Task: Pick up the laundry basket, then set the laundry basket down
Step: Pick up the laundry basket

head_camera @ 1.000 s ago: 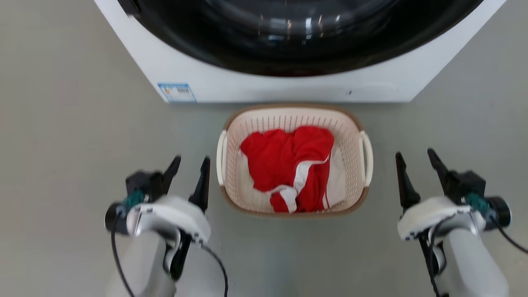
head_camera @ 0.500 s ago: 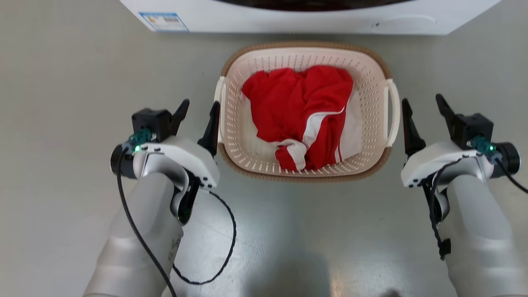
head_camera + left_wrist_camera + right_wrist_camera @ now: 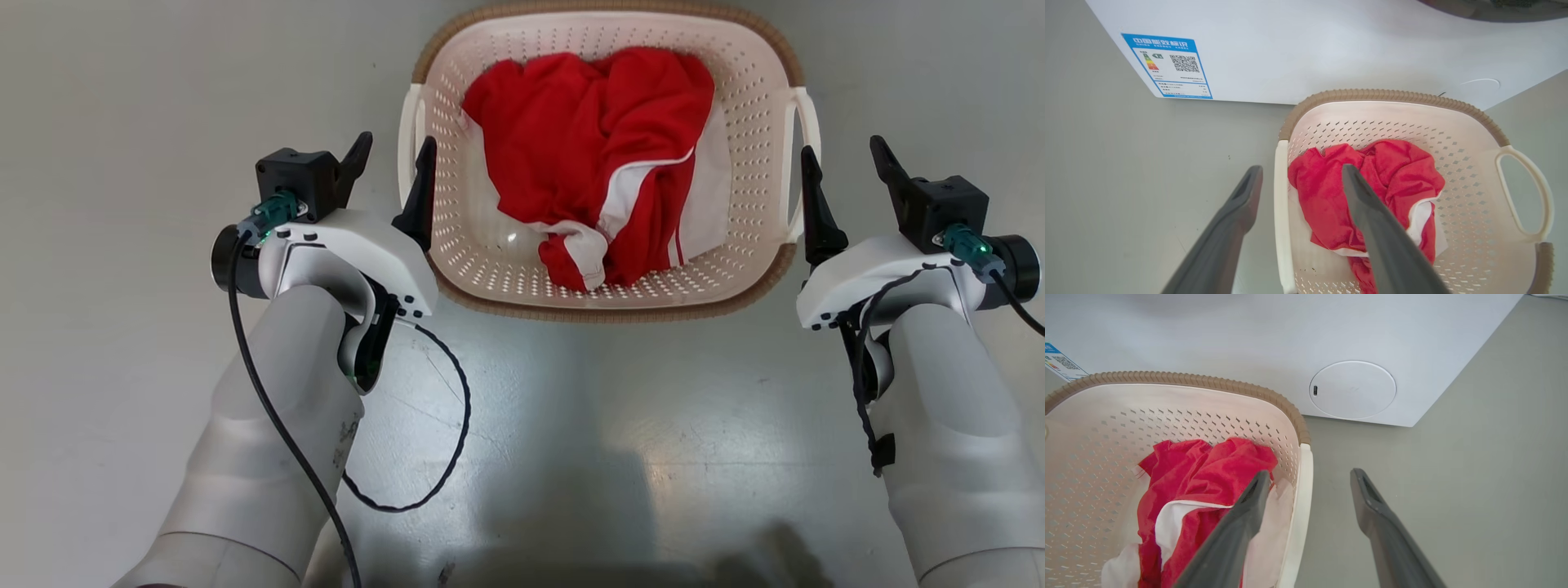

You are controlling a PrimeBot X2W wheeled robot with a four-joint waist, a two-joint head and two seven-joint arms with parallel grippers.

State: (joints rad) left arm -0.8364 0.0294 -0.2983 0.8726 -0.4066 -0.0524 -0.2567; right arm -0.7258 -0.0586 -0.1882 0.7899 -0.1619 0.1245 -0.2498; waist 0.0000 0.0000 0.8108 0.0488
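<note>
The laundry basket (image 3: 608, 313) stands on the grey floor, cream and perforated with a brown rim, holding a red and white garment (image 3: 596, 139). My left gripper (image 3: 394, 143) is open, its fingers either side of the basket's left white handle (image 3: 406, 135). In the left wrist view that handle (image 3: 1279, 204) runs up the gap of the left gripper (image 3: 1301, 167). My right gripper (image 3: 842, 147) is open at the right handle (image 3: 810, 110). In the right wrist view the handle (image 3: 1302, 498) lies between the fingers of the right gripper (image 3: 1311, 473). Neither gripper is closed on a handle.
A white washing machine (image 3: 1331, 49) stands just beyond the basket, with a blue label (image 3: 1167, 65) at its lower left and a round cover (image 3: 1352, 390) at its lower right. Grey floor (image 3: 571, 457) spreads around the basket and both arms.
The head camera has tilted down, so the washing machine has left its picture. Both open grippers have moved forward from beside the basket's near corners to straddle its side handles.
</note>
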